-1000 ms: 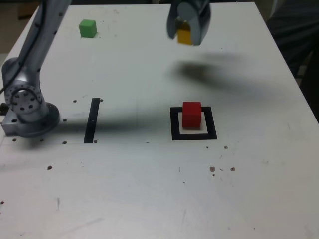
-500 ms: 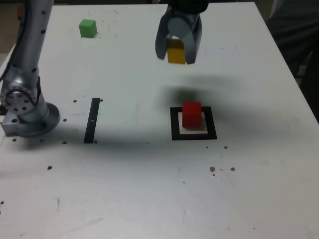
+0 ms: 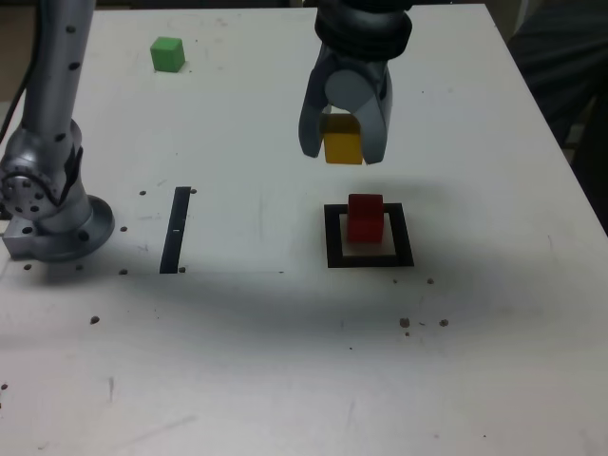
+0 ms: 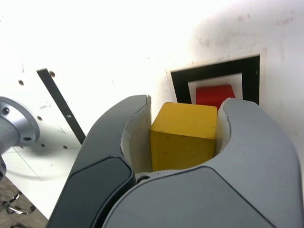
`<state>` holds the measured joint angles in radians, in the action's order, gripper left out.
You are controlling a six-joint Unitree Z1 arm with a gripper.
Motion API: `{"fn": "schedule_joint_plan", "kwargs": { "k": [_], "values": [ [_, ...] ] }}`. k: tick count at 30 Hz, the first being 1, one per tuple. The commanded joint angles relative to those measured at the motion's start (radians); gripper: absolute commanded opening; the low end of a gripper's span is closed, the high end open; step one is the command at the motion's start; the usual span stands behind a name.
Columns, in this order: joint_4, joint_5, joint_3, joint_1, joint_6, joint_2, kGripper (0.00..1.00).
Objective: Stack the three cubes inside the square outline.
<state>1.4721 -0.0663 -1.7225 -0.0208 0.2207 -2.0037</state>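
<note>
- Gripper (image 3: 343,150) closed on yellow cube (image 3: 343,140), held aloft
- Red cube (image 3: 365,219) in sq. outline (image 3: 335,260), approx. 5 o'clock of gripper, ext. view
- Green cube (image 3: 167,55) on table (image 3: 237,370), approx. 10 o'clock

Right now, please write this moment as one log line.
claw: closed on yellow cube | red cube: inside square outline | green cube: apart on table
</note>
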Motion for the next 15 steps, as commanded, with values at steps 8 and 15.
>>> {"fn": "schedule_joint_plan", "kwargs": {
  "k": [8,15],
  "values": [
    [-0.018,0.045,0.0,0.055,-0.051,-0.023,0.31],
    [-0.05,0.07,0.014,0.061,-0.054,-0.051,0.31]
  ]
}}
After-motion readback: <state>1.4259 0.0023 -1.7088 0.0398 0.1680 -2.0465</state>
